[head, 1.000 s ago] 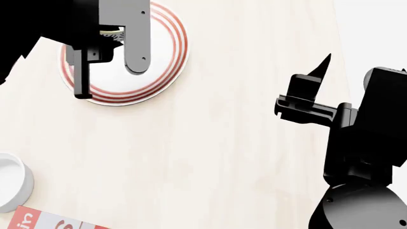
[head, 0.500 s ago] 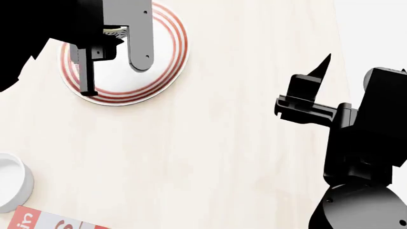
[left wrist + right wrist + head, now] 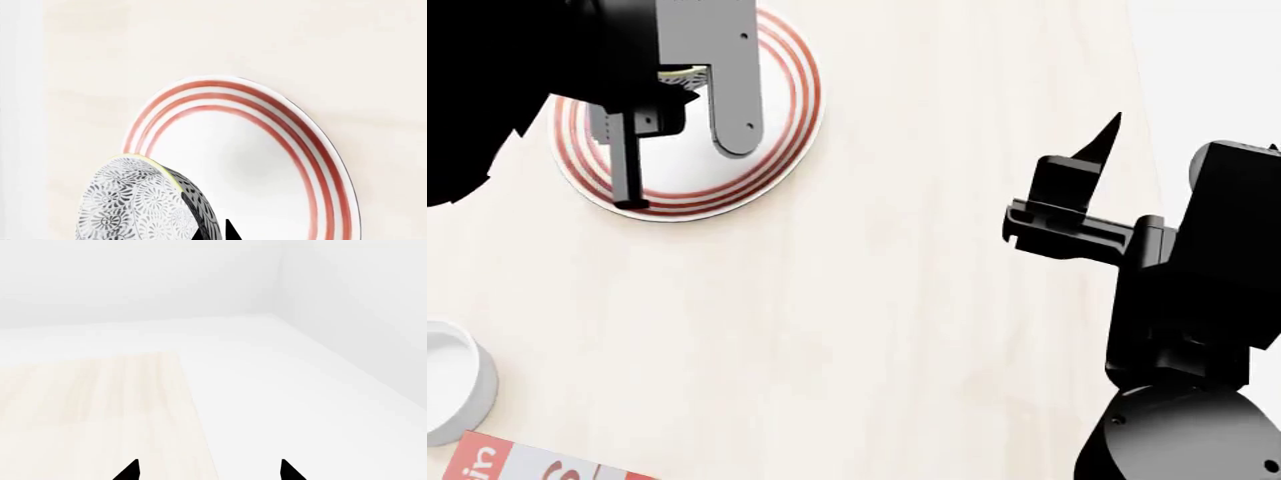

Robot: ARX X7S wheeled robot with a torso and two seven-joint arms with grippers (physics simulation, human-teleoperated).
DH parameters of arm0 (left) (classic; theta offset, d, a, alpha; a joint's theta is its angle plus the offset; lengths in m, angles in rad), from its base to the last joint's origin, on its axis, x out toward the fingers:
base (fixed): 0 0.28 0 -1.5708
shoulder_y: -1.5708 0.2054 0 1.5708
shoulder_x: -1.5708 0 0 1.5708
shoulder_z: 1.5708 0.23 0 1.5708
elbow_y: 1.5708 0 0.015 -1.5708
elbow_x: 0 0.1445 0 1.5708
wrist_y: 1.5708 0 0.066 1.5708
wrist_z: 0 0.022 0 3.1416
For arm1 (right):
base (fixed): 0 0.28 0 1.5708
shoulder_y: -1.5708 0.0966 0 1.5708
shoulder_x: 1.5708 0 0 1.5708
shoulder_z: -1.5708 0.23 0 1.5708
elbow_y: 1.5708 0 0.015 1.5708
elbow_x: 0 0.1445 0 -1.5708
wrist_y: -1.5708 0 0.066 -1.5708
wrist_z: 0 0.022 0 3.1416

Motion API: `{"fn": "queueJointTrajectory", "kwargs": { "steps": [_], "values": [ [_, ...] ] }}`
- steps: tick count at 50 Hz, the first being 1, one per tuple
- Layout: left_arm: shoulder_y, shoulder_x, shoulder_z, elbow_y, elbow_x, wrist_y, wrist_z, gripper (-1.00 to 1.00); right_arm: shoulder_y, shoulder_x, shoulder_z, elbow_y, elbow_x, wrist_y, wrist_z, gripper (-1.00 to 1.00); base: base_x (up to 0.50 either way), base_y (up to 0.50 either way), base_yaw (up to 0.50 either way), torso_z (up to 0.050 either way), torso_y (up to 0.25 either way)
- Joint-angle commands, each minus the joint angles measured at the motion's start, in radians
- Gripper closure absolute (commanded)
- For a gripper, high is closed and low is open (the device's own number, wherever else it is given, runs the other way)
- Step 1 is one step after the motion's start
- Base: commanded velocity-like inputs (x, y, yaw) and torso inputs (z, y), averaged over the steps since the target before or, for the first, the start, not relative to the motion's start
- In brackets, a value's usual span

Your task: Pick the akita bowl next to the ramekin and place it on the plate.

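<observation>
**Two arms, one bowl held above the plate**

Two grippers are in view, only one of them loaded. The left gripper (image 3: 674,130) hangs over the plate (image 3: 777,150) at the far left of the table (image 3: 894,300), its jaws clamped on the bowl (image 3: 143,200). In the head view only a sliver of the bowl's patterned rim shows beside the dark finger. The left wrist view shows more: the grey-and-white floral bowl is tilted, a fingertip (image 3: 231,230) against its wall, with the plate's white centre and red rings (image 3: 267,110) spread behind it. Whether the bowl touches the plate or is held just above it cannot be told.

The ramekin (image 3: 451,385) sits at the near left edge of the table, well apart from the plate, with a red-and-white box (image 3: 521,462) just beside it.

The right gripper (image 3: 1081,185) hovers off the table's right side, jaws apart and holding nothing; its wrist view shows two dark tips (image 3: 130,471) over a table corner and white floor.
</observation>
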Motion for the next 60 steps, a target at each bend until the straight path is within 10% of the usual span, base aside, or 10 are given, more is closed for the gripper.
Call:
{"fn": "queueJointTrajectory", "kwargs": {
  "steps": [1, 60],
  "values": [
    [0.014, 0.03, -0.037, -0.012, 0.019, 0.008, 0.0, 1.0, -0.006, -0.017, 0.023, -0.009, -0.017, 0.003, -0.021, -1.0, 0.0, 0.0, 0.0, 0.0, 0.0],
    [0.067, 0.03, -0.065, -0.005, 0.008, -0.035, -0.055, 1.0, -0.005, -0.008, 0.018, -0.012, -0.003, 0.001, -0.009, -1.0, 0.0, 0.0, 0.0, 0.0, 0.001]
  ]
}}
